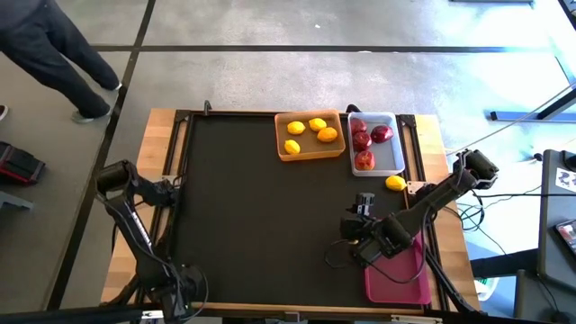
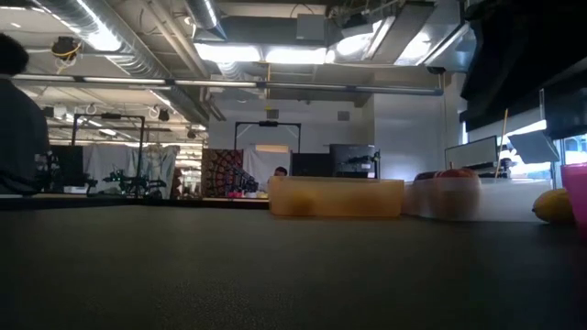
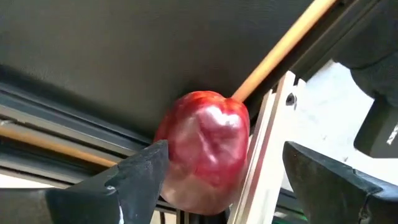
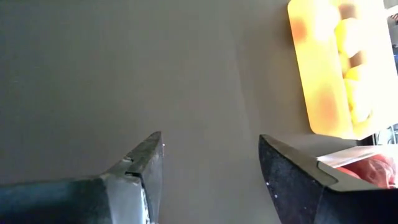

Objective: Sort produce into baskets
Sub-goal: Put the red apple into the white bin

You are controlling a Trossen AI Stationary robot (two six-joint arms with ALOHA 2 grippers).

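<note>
**Sorting mostly done: two items still outside the baskets**

Status. The orange basket [image 1: 310, 137] at the far edge of the table holds four yellow and orange-tinted citrus pieces [image 1: 318, 125]. The white basket [image 1: 378, 144], touching its right side, holds several red apples [image 1: 362, 141]. The magenta basket [image 1: 398, 270] lies at the near right corner, largely under the right arm; its contents cannot be seen.

Outstanding. One lemon [image 1: 395, 183] rests on the mat just beside the near right corner of the white basket, outside any basket. A red apple [image 3: 203, 149] sits at the table's left edge, against the frame rail. No purple pieces are visible in any view.

Grippers. The left gripper [image 3: 227, 180] is at the left edge with its fingers spread either side of the red apple, not clamped on it. The right gripper [image 4: 211, 174] is over the mat's right part, fingers apart and holding nothing.

Clearance. The black mat [image 1: 261, 216] is bare across its centre and left, giving ample room for travel. Judged tight: the red apple is wedged close to rail and wooden border, and the lemon lies near the right frame.
</note>
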